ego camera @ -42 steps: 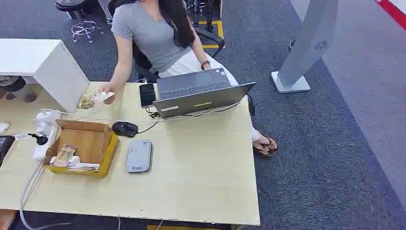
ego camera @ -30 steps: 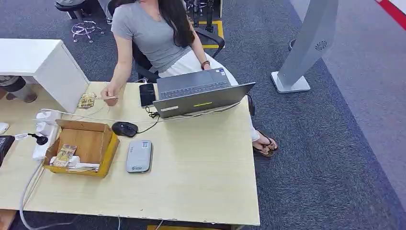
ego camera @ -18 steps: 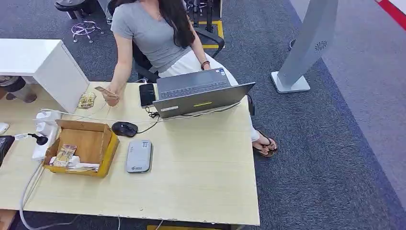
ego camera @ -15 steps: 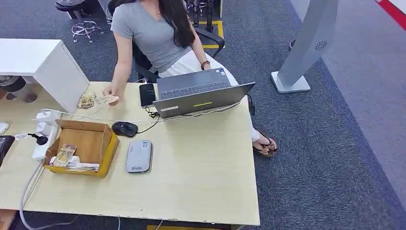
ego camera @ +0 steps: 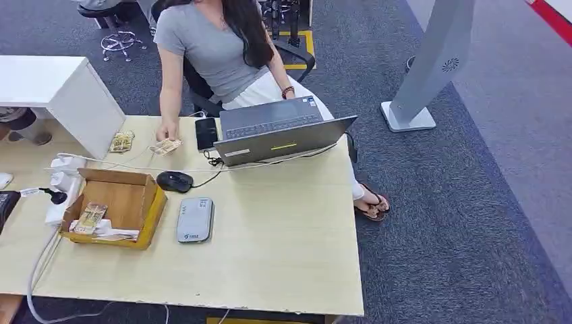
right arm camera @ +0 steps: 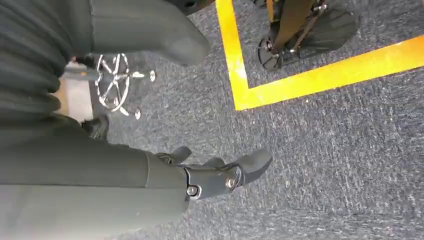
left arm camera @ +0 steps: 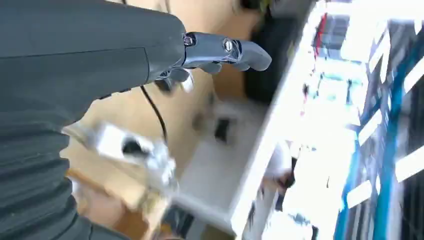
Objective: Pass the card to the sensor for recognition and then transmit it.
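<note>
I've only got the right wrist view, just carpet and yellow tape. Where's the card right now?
Observer: A card lies on the far side of the table, at the fingertips of a person's hand.
Operator: And the sensor?
Observer: The grey sensor lies flat on the table, nearer the robot, just right of the cardboard box and apart from it.
Operator: Is the left robot hand carrying anything?
Observer: No. The left wrist view is blurred, but the left robot hand has its fingers stretched out with nothing in them.
</note>
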You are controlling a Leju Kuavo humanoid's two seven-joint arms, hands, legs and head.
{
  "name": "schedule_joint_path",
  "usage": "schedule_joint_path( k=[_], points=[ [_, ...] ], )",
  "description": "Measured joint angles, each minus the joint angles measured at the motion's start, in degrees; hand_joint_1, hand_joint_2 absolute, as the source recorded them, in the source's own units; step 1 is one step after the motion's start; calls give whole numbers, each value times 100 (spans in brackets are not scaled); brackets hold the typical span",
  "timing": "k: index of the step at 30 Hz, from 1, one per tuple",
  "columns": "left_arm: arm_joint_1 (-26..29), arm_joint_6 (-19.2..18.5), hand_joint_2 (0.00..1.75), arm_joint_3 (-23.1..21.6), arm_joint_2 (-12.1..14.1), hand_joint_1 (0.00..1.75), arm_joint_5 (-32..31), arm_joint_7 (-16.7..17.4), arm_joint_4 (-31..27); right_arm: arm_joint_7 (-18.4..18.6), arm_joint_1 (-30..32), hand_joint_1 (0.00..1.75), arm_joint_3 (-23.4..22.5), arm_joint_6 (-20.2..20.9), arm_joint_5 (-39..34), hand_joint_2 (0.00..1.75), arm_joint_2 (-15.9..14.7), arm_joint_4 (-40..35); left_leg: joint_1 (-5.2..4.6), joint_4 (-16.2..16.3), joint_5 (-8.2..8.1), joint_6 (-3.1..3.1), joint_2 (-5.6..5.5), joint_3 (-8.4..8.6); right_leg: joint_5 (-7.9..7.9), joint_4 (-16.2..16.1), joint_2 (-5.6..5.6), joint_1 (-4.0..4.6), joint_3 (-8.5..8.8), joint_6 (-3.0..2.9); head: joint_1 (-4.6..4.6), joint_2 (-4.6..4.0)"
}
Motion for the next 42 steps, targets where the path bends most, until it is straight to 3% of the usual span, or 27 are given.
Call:
schedule_joint_path(
  k=[4, 11, 14, 16, 18, 20, 22, 27, 32, 37, 42],
  points=[
    [188, 42, 175, -582, 310, 0, 103, -100, -172, 22, 19, 0, 35, 7, 77, 175, 0, 22, -1, 2, 0, -1, 42, -2, 14, 0, 36, 0, -18, -14, 11, 0],
    [237, 241, 175, -985, 631, 0, -191, -181, -284, 33, 7, 0, 107, 15, 177, 175, 0, 35, -3, 2, 0, -1, 37, -3, 10, -2, 34, -2, -24, -12, 13, 0],
    [-18, 742, 175, -1155, 815, 0, -1210, -242, -258, 2, 1, 0, 146, 33, 336, 175, 0, 35, 0, 3, 2, -2, 30, -5, 10, -2, 27, -2, -36, -12, 11, 0],
    [-331, 1392, 175, -1357, 1014, 0, -2652, -275, -133, -18, -24, 0, 177, 52, 463, 175, 0, 35, 2, 3, 7, -6, 20, -5, 12, -1, 21, -1, -35, -14, 11, 0],
    [-776, 2184, 175, -1675, 1297, 0, -4622, -147, 218, -22, -44, 0, 227, 87, 611, 175, 0, 37, 3, 3, 21, -11, 10, -7, 15, 0, 13, -1, -32, -16, 13, 0],
    [-1251, 2653, 175, -2018, 1557, 0, -6057, 22, 677, 2, -67, 0, 267, 122, 710, 175, 2, 35, 4, 3, 30, -10, 8, -12, 25, 4, 12, -1, -24, -25, 11, 0],
    [-1591, 2758, 175, -2262, 1735, 0, -6440, 53, 1028, 9, -79, 0, 282, 127, 750, 175, 2, 37, 3, 2, 33, -13, 17, -11, 30, 9, 19, -1, -26, -28, 13, 0],
    [-1908, 2859, 175, -2593, 1949, 0, -6584, 70, 1513, 15, -64, 0, 286, 129, 767, 175, 2, 42, 2, 4, 32, -14, 46, -13, 37, 8, 43, -1, -42, -31, 13, 0],
    [-2377, 3112, 175, -3075, 2131, 0, -8289, 608, 2005, 116, -71, 0, 293, 138, 903, 175, 2, 46, 3, 6, 34, -12, 22, -28, 35, 7, 25, -2, -50, -28, 13, 0],
    [-2925, 3119, 175, -3757, 2128, 0, -9251, 959, 2511, 173, -82, 0, 295, 194, 1005, 175, 2, 50, 3, 6, 36, -13, 28, -28, 44, 8, 28, -2, -48, -34, 13, 0],
    [-3167, 3108, 175, -4230, 2067, 0, -9552, 1071, 2817, 179, -81, 0, 334, 229, 1086, 175, 11, 66, 2, 6, 36, -13, 36, -29, 44, 8, 36, -2, -53, -33, 13, 0]
  ],
)
